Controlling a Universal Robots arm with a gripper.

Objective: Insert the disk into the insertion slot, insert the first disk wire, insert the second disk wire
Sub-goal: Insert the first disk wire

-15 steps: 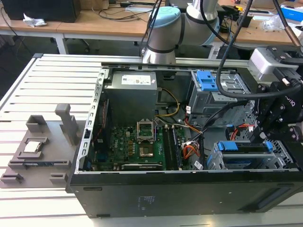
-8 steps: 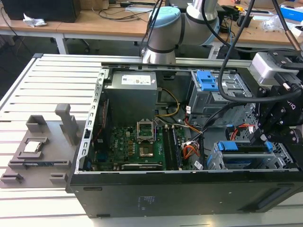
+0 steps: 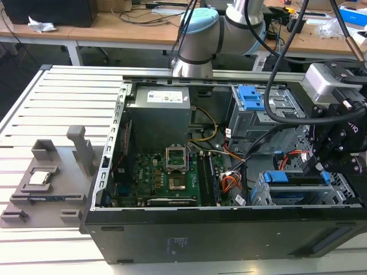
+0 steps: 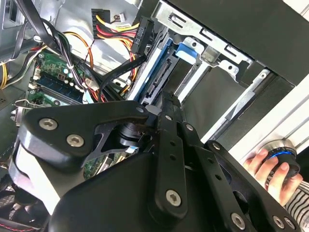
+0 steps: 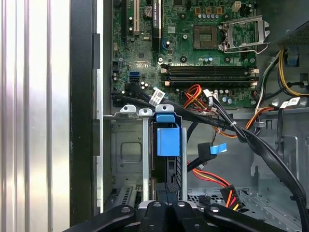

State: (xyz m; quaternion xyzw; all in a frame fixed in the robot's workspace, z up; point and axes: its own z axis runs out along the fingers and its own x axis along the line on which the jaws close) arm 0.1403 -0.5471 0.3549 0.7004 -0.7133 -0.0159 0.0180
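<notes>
The claw (image 3: 319, 167) hangs inside the open computer case (image 3: 172, 243), low over the drive bays at the exterior view's right. In the first wrist view its fingers (image 5: 166, 189) look pressed together, with nothing seen pinched between them. The tips sit at the near end of the disk (image 5: 168, 142); whether they touch it cannot be told.

The disk stands edge-on in the insertion slot (image 5: 126, 150) directly ahead of the claw, its blue carrier tab at the end farthest from the claw. In the exterior view the disk (image 3: 298, 184) lies in the low grey cage (image 3: 259, 193) just beneath the claw, with blue tabs at both ends. In the second wrist view the disk (image 4: 155, 72) runs away from the claw tips (image 4: 164, 99), its connector edge bare.

Beside the claw a loose black power plug (image 5: 228, 193) on red, orange and yellow wires lies unplugged. Further off hangs a black cable with a blue pull tab (image 5: 216, 149). Beyond the slot lies the green motherboard (image 5: 193, 48).

Behind the claw, outside the case, a person's hand (image 4: 267, 169) grips a round knob on the slatted desk (image 3: 51, 114).
</notes>
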